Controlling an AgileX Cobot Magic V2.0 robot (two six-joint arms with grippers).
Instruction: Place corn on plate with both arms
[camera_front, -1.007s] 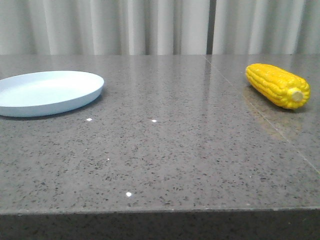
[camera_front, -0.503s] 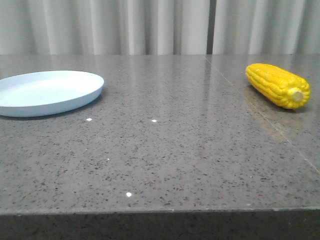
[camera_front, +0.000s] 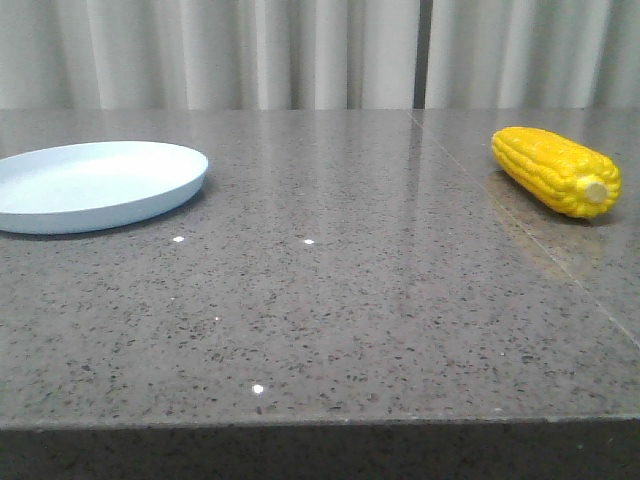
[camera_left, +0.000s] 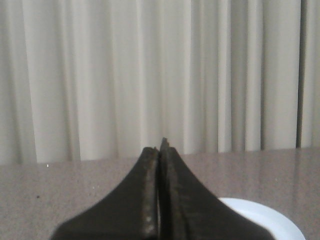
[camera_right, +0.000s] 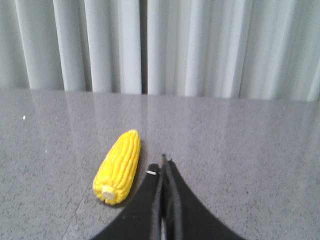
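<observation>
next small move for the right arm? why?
Probably open the right gripper and shift it toward the corn: its jaws are shut and empty, raised well away from the cob, which lies on the table far right of the plate.

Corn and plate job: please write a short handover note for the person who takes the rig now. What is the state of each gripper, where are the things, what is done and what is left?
Left gripper: shut, holds nothing, near the plate.
Right gripper: shut, holds nothing, raised well away from the corn.
The plate is empty, on the table's left side. The corn lies on the right side, stub end toward the camera.
Done: nothing visible yet.
Left: open the right gripper, grasp the corn, bring it across to the plate; probably the left arm helps.
</observation>
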